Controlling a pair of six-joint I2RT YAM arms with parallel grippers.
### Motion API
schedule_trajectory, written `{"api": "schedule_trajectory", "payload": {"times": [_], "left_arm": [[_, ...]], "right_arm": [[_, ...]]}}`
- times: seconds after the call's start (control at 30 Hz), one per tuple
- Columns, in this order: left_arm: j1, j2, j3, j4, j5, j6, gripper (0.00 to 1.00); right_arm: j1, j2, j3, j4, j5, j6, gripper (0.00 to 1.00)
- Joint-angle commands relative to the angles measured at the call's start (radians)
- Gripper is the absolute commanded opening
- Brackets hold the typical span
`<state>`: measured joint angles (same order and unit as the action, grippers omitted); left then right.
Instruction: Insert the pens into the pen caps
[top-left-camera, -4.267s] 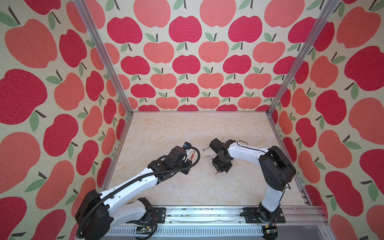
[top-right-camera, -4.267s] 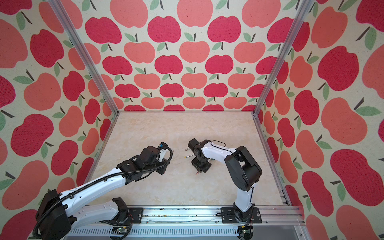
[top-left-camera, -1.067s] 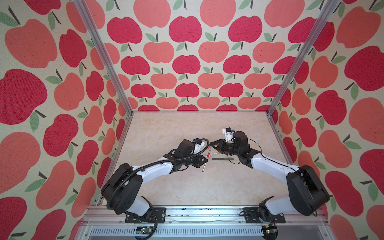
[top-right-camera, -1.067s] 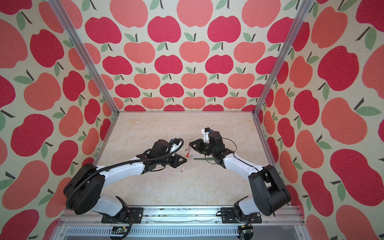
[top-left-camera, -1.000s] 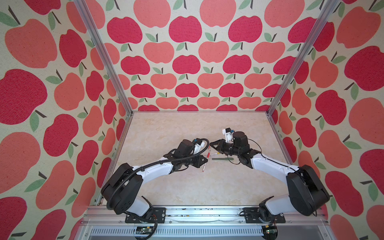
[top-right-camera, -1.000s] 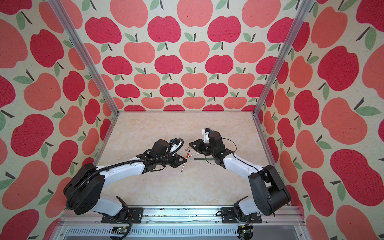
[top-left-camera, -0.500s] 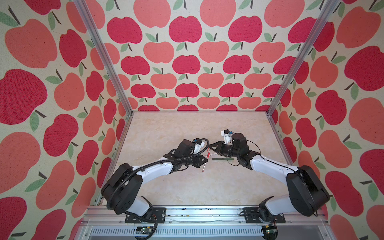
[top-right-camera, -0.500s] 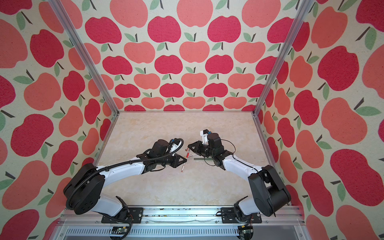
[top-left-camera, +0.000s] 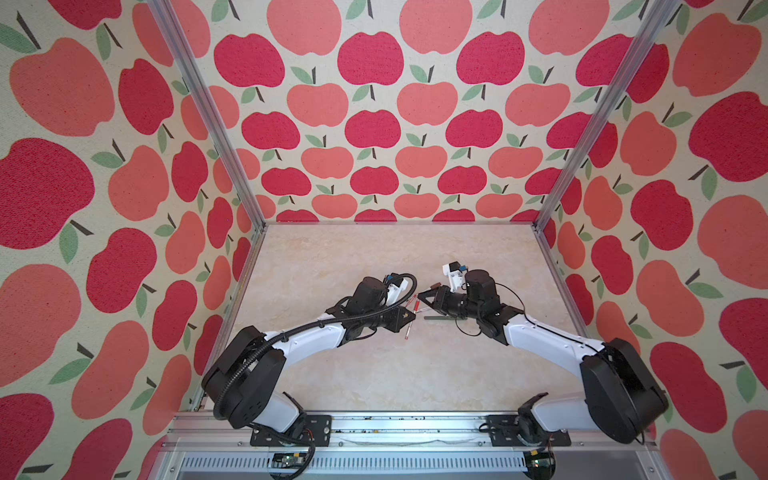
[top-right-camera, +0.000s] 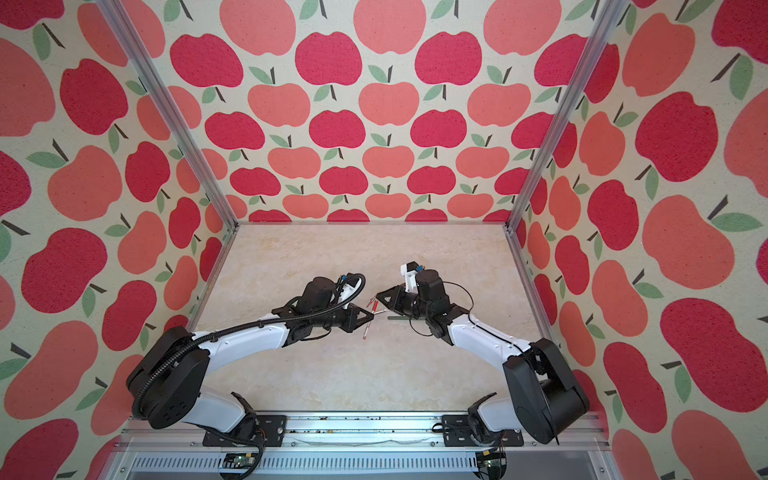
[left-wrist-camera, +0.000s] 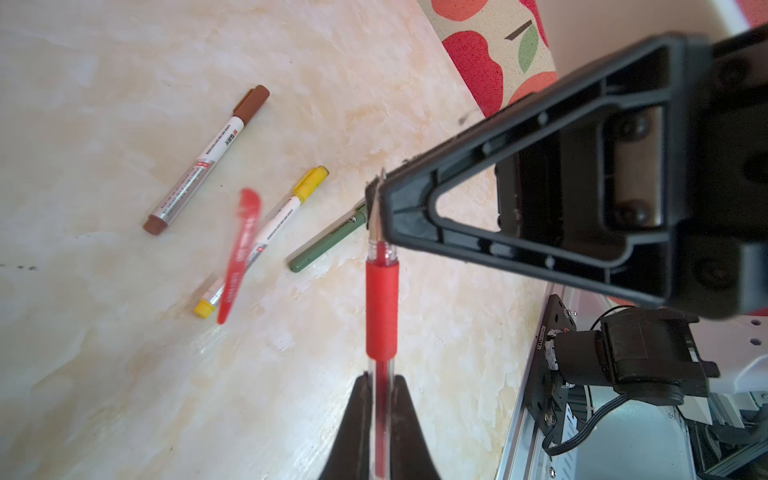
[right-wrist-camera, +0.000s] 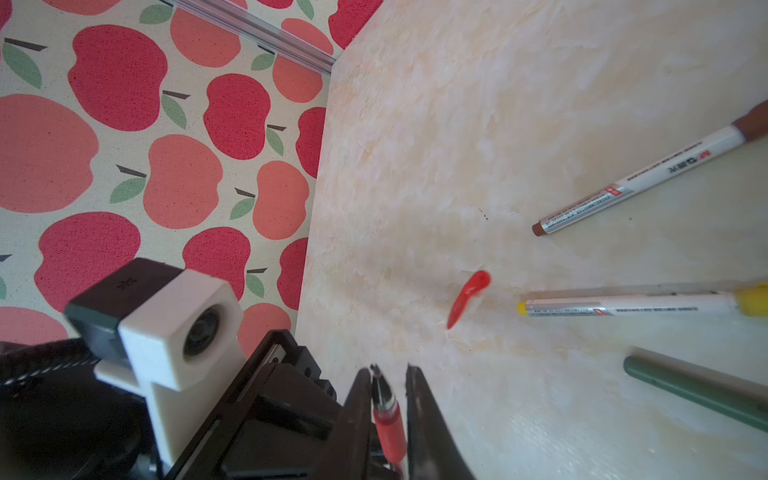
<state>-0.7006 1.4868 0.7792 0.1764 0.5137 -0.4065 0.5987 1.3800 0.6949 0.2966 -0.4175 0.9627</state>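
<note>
1. Left gripper (left-wrist-camera: 380, 378) is closed tight on the clear barrel of the red pen (left-wrist-camera: 381, 307), just behind its red grip sleeve. The pen is held up off the surface (left-wrist-camera: 124, 374).
2. This pen's metal tip reaches the fingertips of the right gripper (right-wrist-camera: 388, 370). In the right wrist view a narrow gap shows between the two fingers, and the tip stands in that gap, close to one finger. I cannot tell if the fingers pinch it.
3. In both top views the two grippers meet tip to tip over the middle of the surface.
4. Neither gripper holds the red cap (left-wrist-camera: 241, 249). It looks blurred in both wrist views and shows by the plain end of the yellow pen (left-wrist-camera: 274, 226). I cannot tell if it rests on the surface.
5. Flat on the surface lie the yellow pen, with its yellow cap (left-wrist-camera: 311, 183) on, and the brown pen (left-wrist-camera: 203, 162), with its brown cap (left-wrist-camera: 250, 106) on.
6. On the yellow pen's other side lies the green pen (top-left-camera: 440, 318), under the right gripper, which hides one end of it.
</note>
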Motion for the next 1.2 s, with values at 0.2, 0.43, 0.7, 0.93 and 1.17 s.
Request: {"api": "schedule_trajectory", "payload": {"times": [0.2,0.43,0.7,0.93,1.17], "left_arm": [[-0.002,-0.002,-0.008,-0.003,0.017,-0.008,0.00],[0.020,-0.093,-0.049,-0.065,-0.025,0.008,0.00],[0.190,-0.362,-0.055,-0.221,-0.168,0.003,0.00],[0.371,-0.510,-0.038,-0.357,-0.184,-0.092,0.00],[0.420,-0.507,-0.104,-0.341,-0.106,-0.191,0.00]], "right_arm": [[-0.054,0.010,0.066,-0.001,-0.013,-0.013,0.18],[-0.088,0.008,0.157,-0.120,0.002,-0.091,0.28],[-0.094,0.148,0.526,-0.518,0.226,-0.359,0.42],[-0.064,0.410,0.866,-0.672,0.244,-0.644,0.45],[-0.068,0.835,1.432,-1.085,0.094,-0.929,0.49]]}}
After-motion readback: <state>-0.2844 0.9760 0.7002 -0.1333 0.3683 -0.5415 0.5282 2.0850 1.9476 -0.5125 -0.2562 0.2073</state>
